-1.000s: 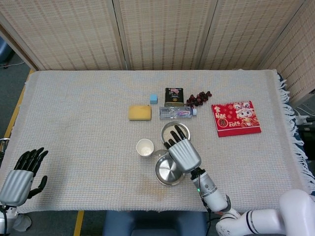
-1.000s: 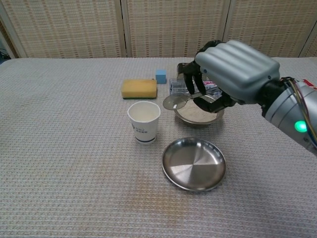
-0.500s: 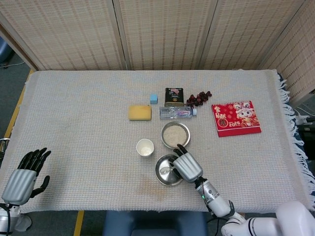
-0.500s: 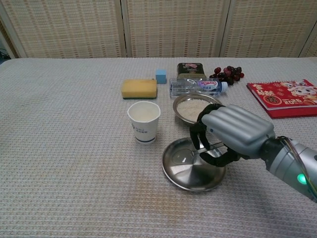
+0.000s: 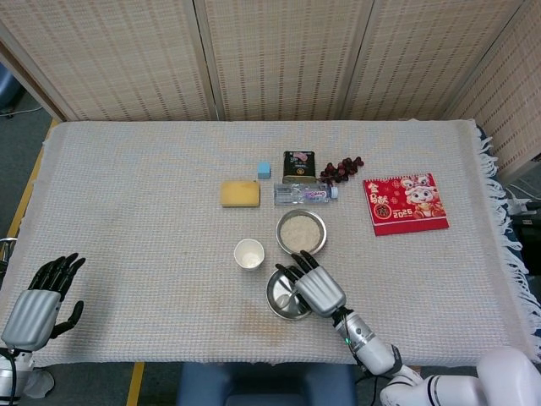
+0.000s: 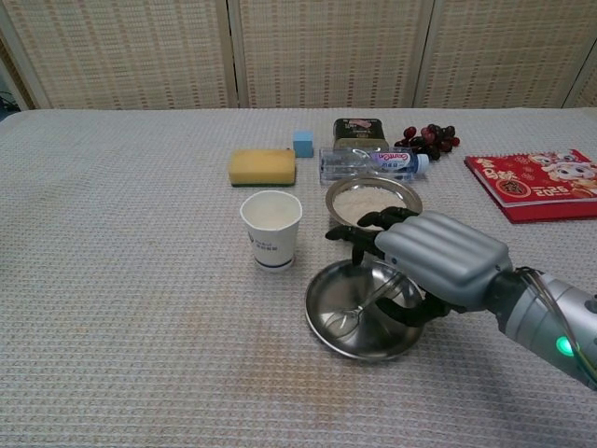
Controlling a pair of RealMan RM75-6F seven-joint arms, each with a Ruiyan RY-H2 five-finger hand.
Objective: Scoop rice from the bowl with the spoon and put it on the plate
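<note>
Take the plate [image 6: 347, 338] as your landmark: it is the shallow steel dish nearest the front edge of the table [image 5: 127, 211]. Your right hand [image 6: 434, 259] hovers over its right half with fingers spread forward and closing on nothing. The spoon [image 6: 359, 311] lies inside the plate, bowl end toward the front left, handle running up and right under your palm, so its long axis points diagonally toward the hand. Whether any finger touches the handle is not clear. No rice can be made out on the plate. Your left hand [image 5: 38, 303] sits far off to the left of the plate, at the table's near corner, fingers loosely apart and empty, so the right hand is much the nearer one. Just left of the plate and slightly beyond stands a paper cup [image 6: 271, 229]. Directly beyond the plate, nearly touching it, is the bowl [image 6: 371, 200] of rice. Further beyond lie a yellow sponge [image 6: 262, 166], a water bottle [image 6: 368, 163] on its side, a blue cube [image 6: 303, 143], a tin [image 6: 359, 130], grapes [image 6: 427, 138] and, off right, a red booklet [image 6: 536, 184].
</note>
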